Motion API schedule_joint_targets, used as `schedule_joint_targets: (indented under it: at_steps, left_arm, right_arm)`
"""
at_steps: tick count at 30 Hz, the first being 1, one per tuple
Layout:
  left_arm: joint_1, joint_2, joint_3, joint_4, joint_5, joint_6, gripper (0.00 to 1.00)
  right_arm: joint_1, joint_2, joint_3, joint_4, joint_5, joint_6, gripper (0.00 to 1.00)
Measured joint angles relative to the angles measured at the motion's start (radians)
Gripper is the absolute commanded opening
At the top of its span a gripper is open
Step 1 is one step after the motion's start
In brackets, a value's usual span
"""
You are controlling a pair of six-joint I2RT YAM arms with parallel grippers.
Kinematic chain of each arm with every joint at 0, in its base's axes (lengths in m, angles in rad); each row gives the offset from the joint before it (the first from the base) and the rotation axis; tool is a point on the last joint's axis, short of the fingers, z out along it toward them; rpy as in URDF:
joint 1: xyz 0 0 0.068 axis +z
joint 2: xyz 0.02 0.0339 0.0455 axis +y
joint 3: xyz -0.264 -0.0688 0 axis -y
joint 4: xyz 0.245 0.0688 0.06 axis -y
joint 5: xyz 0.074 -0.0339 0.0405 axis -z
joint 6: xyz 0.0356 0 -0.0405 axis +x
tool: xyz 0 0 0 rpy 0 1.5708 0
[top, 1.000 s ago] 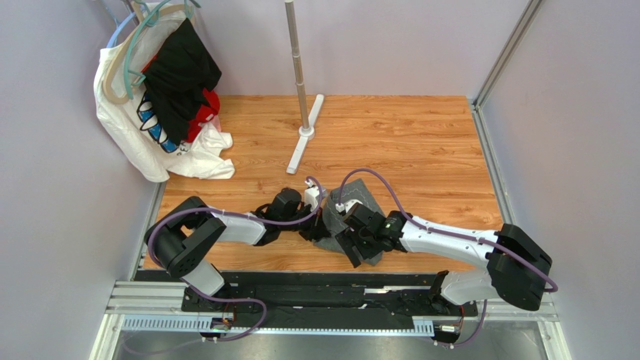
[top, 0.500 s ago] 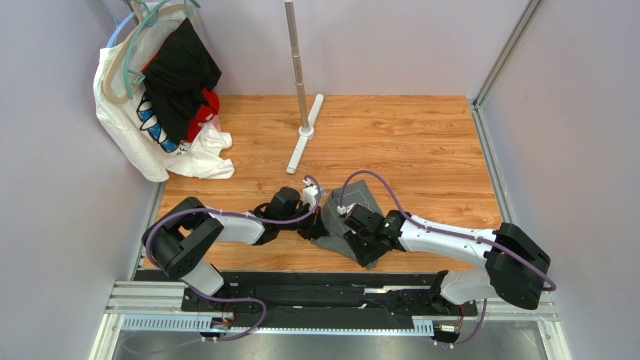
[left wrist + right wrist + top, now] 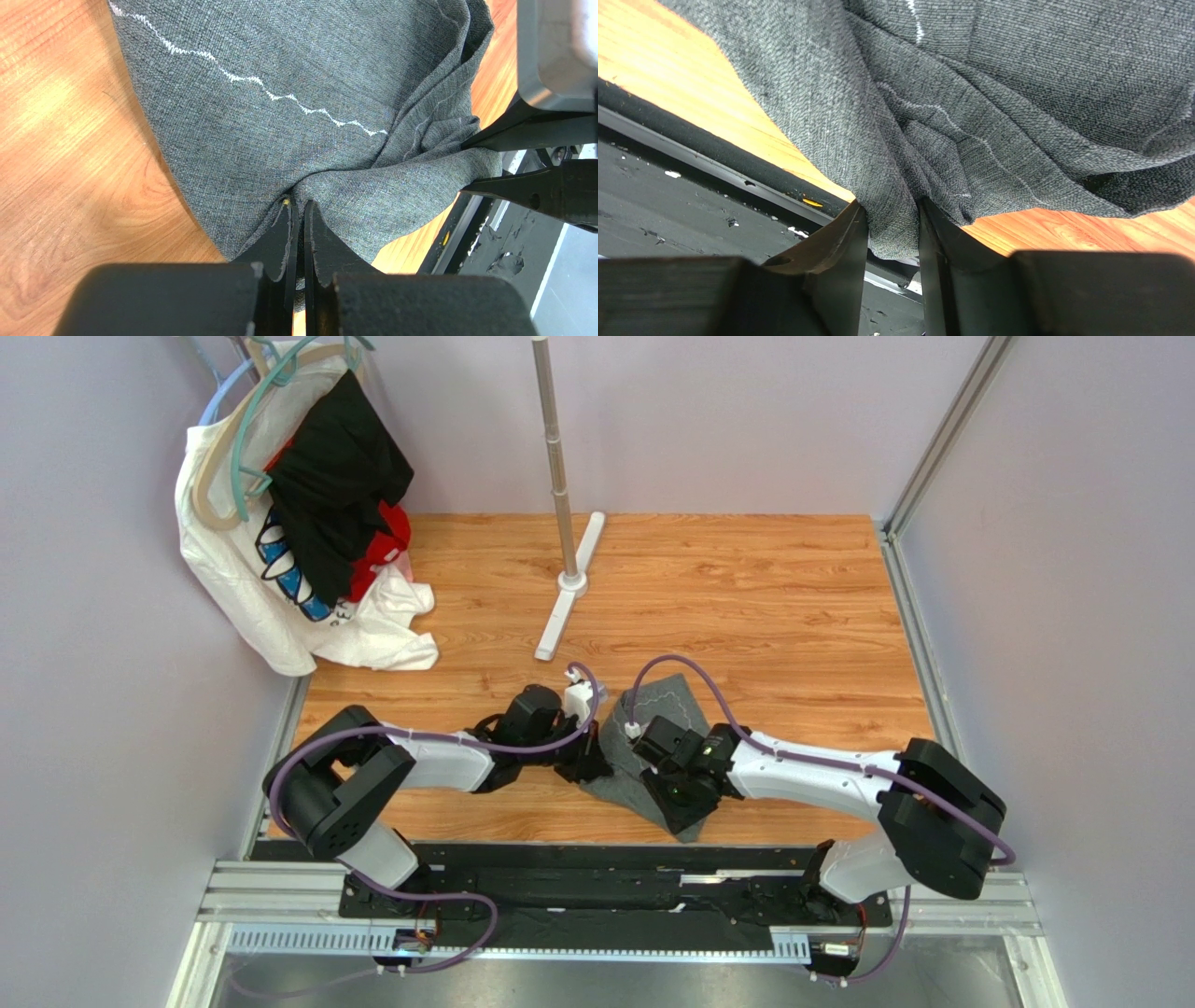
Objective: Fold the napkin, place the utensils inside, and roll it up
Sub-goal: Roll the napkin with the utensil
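Right end effector (image 3: 889,218) has shifted slightly; it is part open around a fold of the bunched napkin, which left end effector (image 3: 296,210) seemingly pinches.

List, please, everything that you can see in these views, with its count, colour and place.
dark grey felt-like napkin with a pale stitched line: one, dark grey, bunched at the table's near middle.
wooden table: one, orange-brown, beneath it all.
clothes on hangers: one bunch, white, black and red, far left corner.
metal pole on a white base: one, silver, far middle.
left gripper: one, black, shut on the napkin.
right gripper: one, black, part open around a fold of the napkin.
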Motion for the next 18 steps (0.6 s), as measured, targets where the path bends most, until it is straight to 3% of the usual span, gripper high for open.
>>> schedule_joint_targets:
  at_steps: [5,10,18]
  left_arm:
    - [0.0,0.0,0.003,-0.006,0.0,-0.001,0.0]
    - [0.0,0.0,0.008,-0.017,0.0,0.0,0.0]
    - [0.004,0.002,0.029,-0.055,0.0,0.005,0.0]
  right_arm:
    - [-0.019,0.004,0.005,-0.006,-0.018,0.011,0.4]
    - [-0.048,-0.013,0.008,-0.025,-0.037,0.026,0.66]
    - [-0.023,-0.184,0.106,-0.133,0.102,0.008,0.78]
